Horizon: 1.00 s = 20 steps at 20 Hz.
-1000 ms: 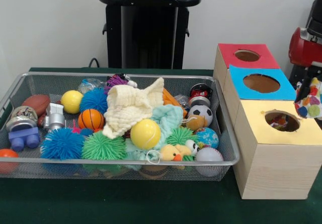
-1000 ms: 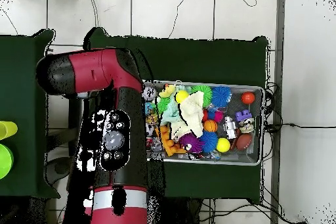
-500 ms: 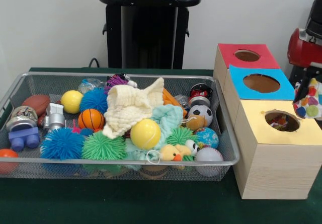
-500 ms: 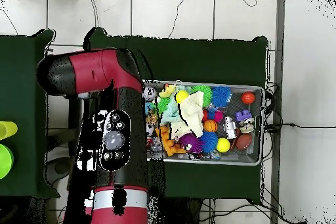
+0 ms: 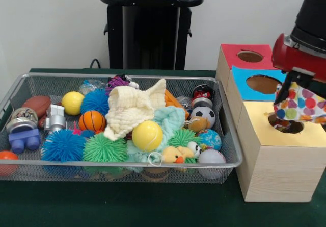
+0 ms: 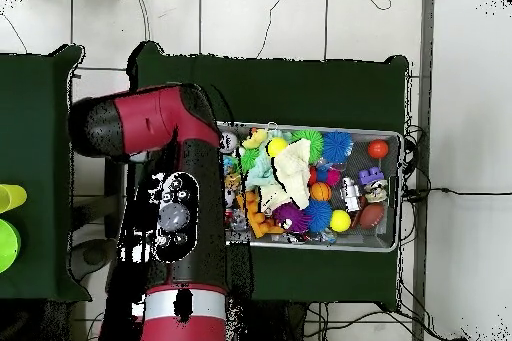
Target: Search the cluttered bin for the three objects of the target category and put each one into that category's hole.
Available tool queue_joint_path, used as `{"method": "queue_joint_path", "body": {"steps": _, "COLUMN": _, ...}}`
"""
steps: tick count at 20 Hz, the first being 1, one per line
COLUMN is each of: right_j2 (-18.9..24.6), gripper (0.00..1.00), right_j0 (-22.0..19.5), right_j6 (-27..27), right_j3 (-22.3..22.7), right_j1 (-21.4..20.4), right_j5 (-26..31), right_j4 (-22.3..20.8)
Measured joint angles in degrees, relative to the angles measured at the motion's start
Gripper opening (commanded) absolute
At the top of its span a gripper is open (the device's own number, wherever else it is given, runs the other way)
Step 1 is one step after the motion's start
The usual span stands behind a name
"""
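Pincer [image 5: 293,86]: clamped on a polka-dot cloth [image 5: 299,104], hanging just above the hole [image 5: 285,123] of the yellow-topped box; black fingers partly hidden by the fabric.
Arm [image 6: 170,207]: glossy red and black shell; in the overhead view it covers the boxes completely.
Polka-dot cloth: soft, crumpled, white with coloured spots; lower edge over the hole's rim, one corner trailing toward 3 o'clock.
Yellow-topped box [image 5: 277,158]: pale plank wood sides, flat yellow lid, round hole with something colourful inside.
Blue-topped box [image 5: 244,81]: just behind at 12 o'clock, round hole, touching the yellow one.
Red-topped box [image 5: 232,53]: farthest back, same build.
Bin [image 5: 30,163]: silver wire mesh with a rounded rim, at 9 o'clock of the boxes, close beside them.
Bin contents: a cream waffle-weave cloth [image 5: 132,109] draped over the heap, a mint fleecy cloth [image 5: 170,120] under it, a smooth yellow ball [image 5: 146,135], a spiky blue ball [image 5: 63,145], a spiky green ball [image 5: 104,148], a small basketball [image 5: 91,120], a small soccer ball [image 5: 202,116], a rubber duck [image 5: 175,155].
Counter [image 5: 127,204]: dark green felt cover, open strip along the front edge.
Room: plain white wall behind; pale tiled floor round the counter in the overhead view.
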Motion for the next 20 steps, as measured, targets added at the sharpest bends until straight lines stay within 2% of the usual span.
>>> {"method": "queue_joint_path", "body": {"steps": 8, "right_j2": 0.0, "gripper": 0.0, "right_j0": -0.18, "right_j6": 0.0, "right_j3": 5.64, "right_j1": -0.95, "right_j5": -0.64, "right_j4": -2.74}}
{"method": "queue_joint_path", "body": {"steps": 20, "right_j2": 0.33, "gripper": 0.0, "right_j0": -0.62, "right_j6": 0.0, "right_j3": 10.11, "right_j1": -1.79, "right_j5": -10.17, "right_j4": -3.62}}
